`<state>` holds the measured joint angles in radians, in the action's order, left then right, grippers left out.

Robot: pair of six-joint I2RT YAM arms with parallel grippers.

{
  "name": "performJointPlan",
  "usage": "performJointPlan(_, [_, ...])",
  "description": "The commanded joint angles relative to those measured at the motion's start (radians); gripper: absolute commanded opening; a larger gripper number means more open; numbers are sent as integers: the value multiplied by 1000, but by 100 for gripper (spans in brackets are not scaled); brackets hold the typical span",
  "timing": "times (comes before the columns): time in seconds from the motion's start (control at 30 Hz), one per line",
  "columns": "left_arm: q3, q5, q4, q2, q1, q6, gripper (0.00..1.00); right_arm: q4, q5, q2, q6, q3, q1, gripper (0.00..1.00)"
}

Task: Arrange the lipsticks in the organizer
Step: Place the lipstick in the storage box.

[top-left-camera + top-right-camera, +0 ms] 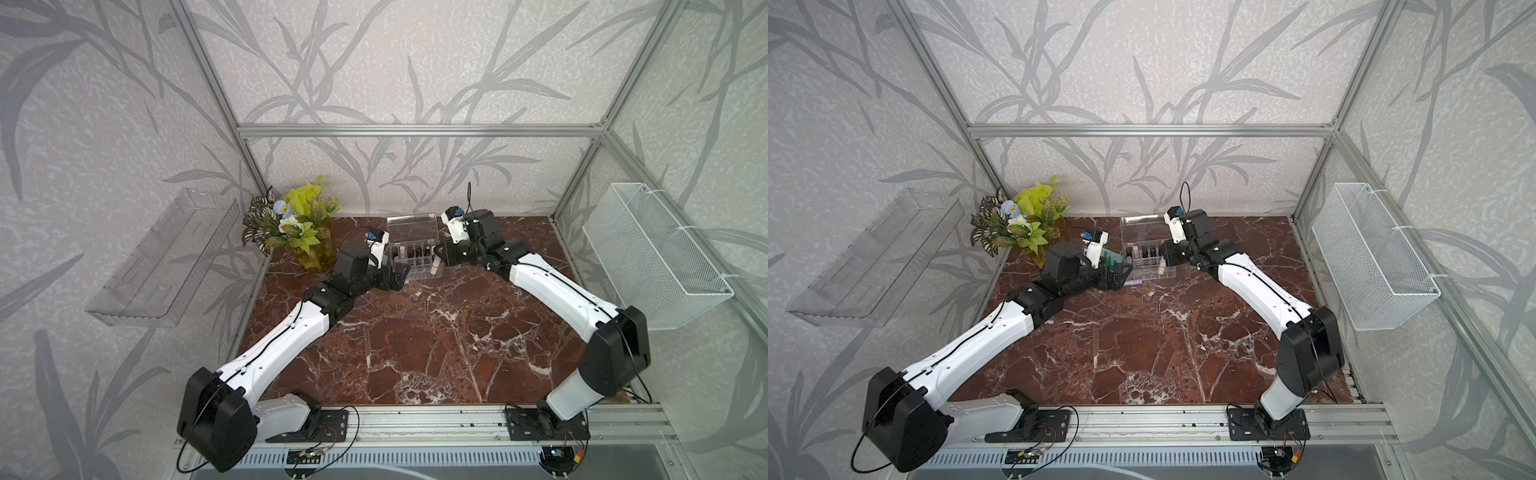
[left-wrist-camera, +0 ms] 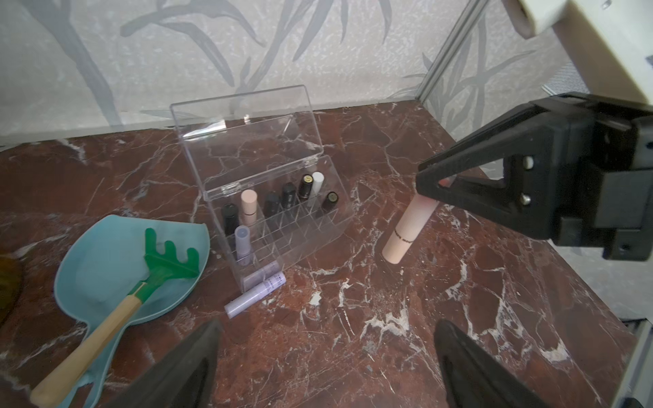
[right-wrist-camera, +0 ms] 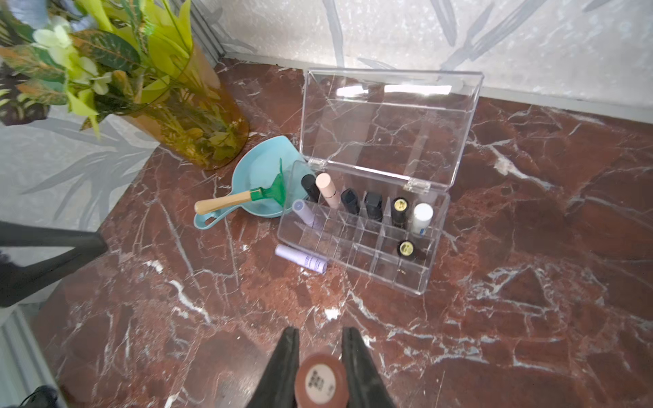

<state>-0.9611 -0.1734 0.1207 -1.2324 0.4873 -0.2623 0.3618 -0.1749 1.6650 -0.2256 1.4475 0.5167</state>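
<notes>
Eight lipsticks (image 3: 374,206) in organizer (image 3: 417,279), L fingers (image 2: 183,371) spread, R fingers (image 3: 282,367) pinching pink tube (image 2: 406,233)

1. Both top views: high above front rail (image 1: 415,422), looking down & back; far off, whole table (image 1: 415,340).
2. L wrist: low, close, faces organizer (image 2: 300,233) at an angle.
3. R wrist: low, close, same organizer (image 3: 371,261); shared w/ all views.

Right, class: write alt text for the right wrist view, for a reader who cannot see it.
The right gripper is shut on a lipstick tube seen end-on, over a marble table. Ahead stands the clear organizer, lid open, with eight lipsticks standing in it; a lilac lipstick lies on the table beside it, near a teal scoop holding a green rake.
</notes>
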Motion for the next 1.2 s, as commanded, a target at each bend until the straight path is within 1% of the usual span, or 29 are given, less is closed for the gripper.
performJointPlan(0.0, [26, 27, -60, 39, -39, -38, 95, -70, 71, 77, 37, 77, 17, 5])
performJointPlan(0.07, [43, 39, -60, 40, -66, -53, 95, -83, 84, 126, 48, 116, 28, 5])
performJointPlan(0.13, [58, 24, -49, 26, -110, -70, 95, -96, 93, 179, 56, 156, 38, 5])
performJointPlan(0.23, [101, 1, -78, 13, -154, -92, 95, -108, 99, 249, 64, 212, 52, 5])
performJointPlan(0.4, [125, -26, -103, -30, -175, -103, 94, -108, 104, 348, 90, 309, 76, 5])
performJointPlan(0.53, [131, -40, -120, -55, -177, -106, 94, -114, 105, 399, 101, 356, 87, 4])
performJointPlan(0.67, [129, -40, -119, -69, -179, -107, 94, -148, 114, 418, 108, 347, 92, 4])
performJointPlan(0.9, [140, -31, -125, -76, -179, -99, 94, -255, 136, 433, 107, 279, 108, 4])
performJointPlan(1.17, [143, -29, -124, -83, -180, -91, 94, -278, 139, 482, 98, 281, 108, 3])
